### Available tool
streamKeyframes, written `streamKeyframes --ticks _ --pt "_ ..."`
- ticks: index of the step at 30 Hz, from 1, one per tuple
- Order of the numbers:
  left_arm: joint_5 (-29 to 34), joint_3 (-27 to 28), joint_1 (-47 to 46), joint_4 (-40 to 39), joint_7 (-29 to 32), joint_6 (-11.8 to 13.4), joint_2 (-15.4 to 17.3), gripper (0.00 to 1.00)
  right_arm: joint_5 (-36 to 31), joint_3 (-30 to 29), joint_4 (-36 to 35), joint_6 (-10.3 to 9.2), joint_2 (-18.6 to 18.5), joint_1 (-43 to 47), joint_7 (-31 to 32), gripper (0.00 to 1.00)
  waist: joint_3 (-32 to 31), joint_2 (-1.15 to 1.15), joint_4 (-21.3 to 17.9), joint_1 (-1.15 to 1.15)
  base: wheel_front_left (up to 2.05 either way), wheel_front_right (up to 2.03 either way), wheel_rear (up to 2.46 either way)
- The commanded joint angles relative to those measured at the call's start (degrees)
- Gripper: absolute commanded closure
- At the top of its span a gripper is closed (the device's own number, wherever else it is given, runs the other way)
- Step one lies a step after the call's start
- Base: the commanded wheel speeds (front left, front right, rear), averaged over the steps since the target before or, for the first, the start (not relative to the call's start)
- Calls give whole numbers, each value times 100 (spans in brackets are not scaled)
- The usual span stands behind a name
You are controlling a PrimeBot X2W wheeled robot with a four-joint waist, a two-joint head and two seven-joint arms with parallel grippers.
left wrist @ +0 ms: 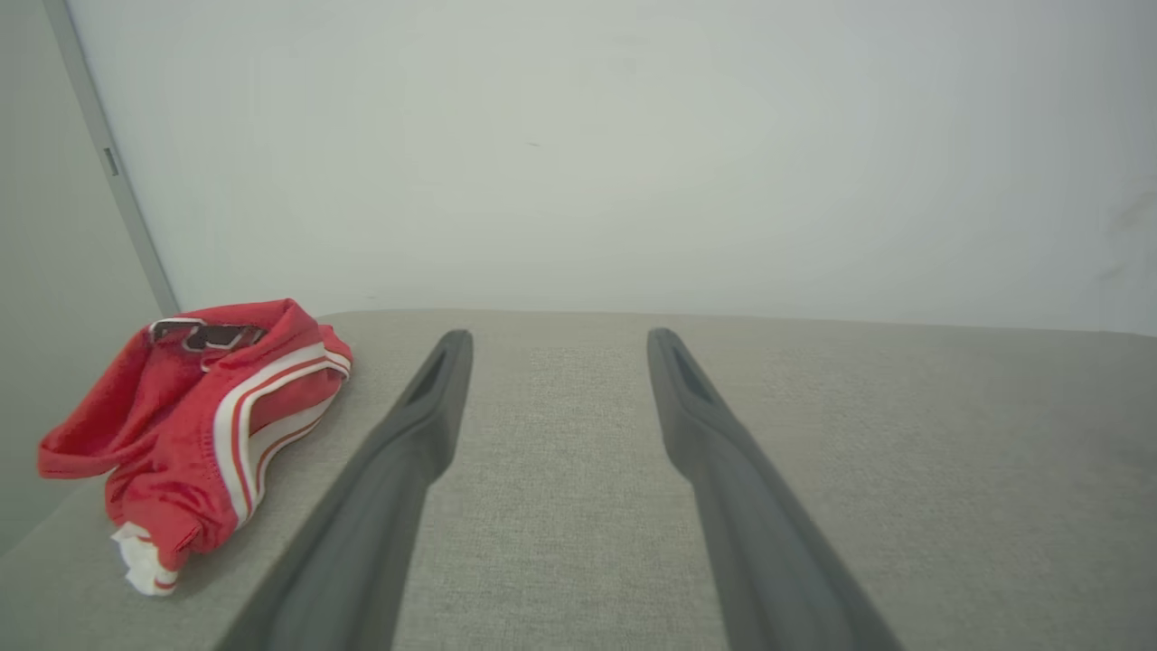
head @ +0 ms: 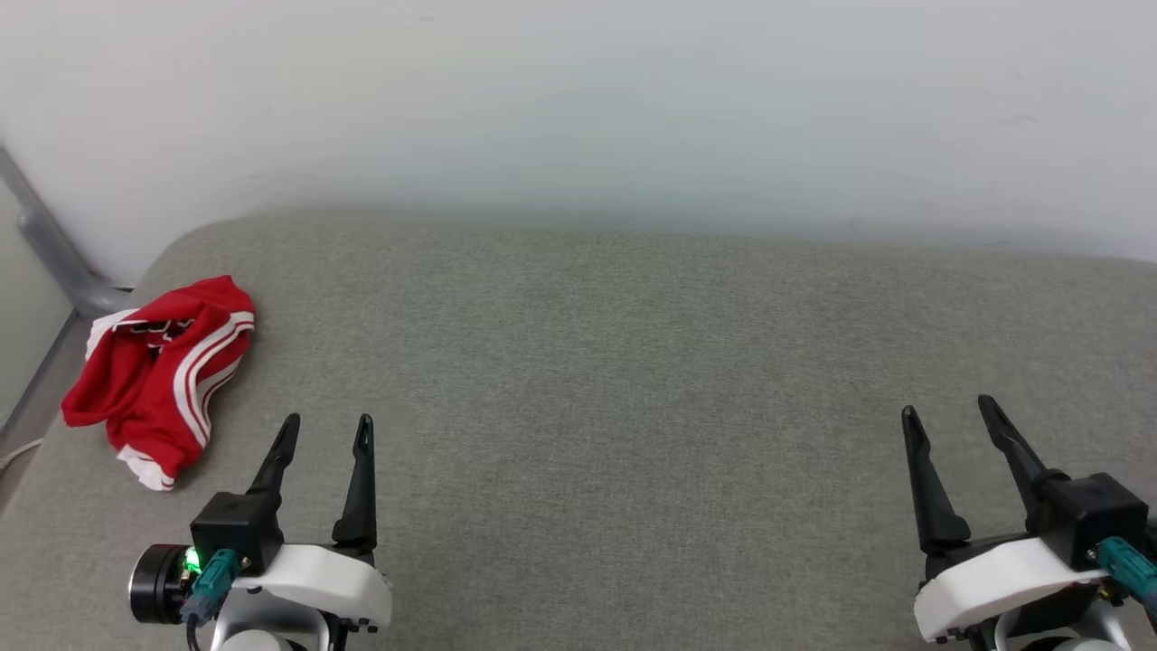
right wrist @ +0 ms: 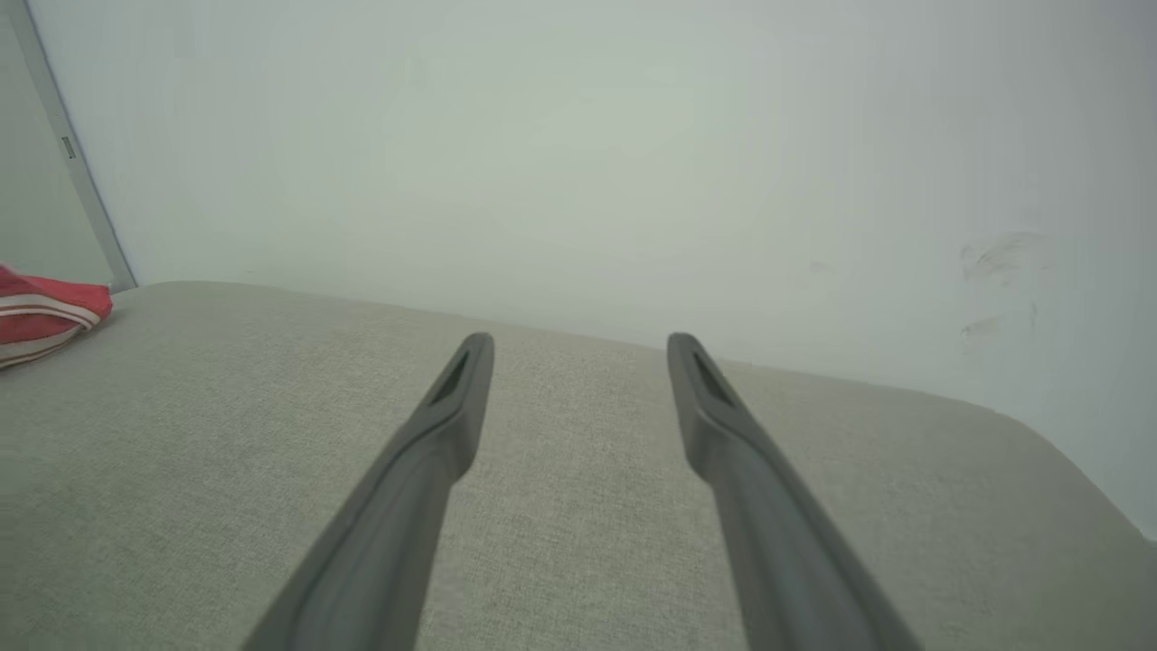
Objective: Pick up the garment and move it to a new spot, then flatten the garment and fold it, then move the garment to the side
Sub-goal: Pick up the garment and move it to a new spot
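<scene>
The garment (head: 163, 375) is a red jersey with white striped trim, crumpled in a heap at the far left of the grey cushion, close to its left edge. In the left wrist view the garment (left wrist: 194, 416) lies to the left of the fingers, apart from them. My left gripper (head: 327, 422) hovers at the lower left, open and empty, a short way right of and nearer than the heap; its jaws also stand apart in the left wrist view (left wrist: 551, 336). My right gripper (head: 946, 404) is open and empty at the lower right, far from the garment (right wrist: 45, 312).
The grey fabric cushion (head: 615, 389) spreads wide between the two grippers. A pale wall (head: 578, 99) rises right behind its far edge. A grey metal rail (head: 54, 249) runs along the left side, beyond the cushion's rounded corner.
</scene>
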Motion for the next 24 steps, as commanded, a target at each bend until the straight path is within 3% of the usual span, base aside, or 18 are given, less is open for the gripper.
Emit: streamKeyframes --ticks 1,24 --pt "78 37 -56 -20 -45 -40 -9 0 -67 27 -42 -2 18 -38 -26 0 11 0 128 0 0 0 0" --pt "-60 611 -25 4 -36 -190 -203 0 380 590 -170 -2 17 -177 -25 0 35 0 1812 0 0 0 0"
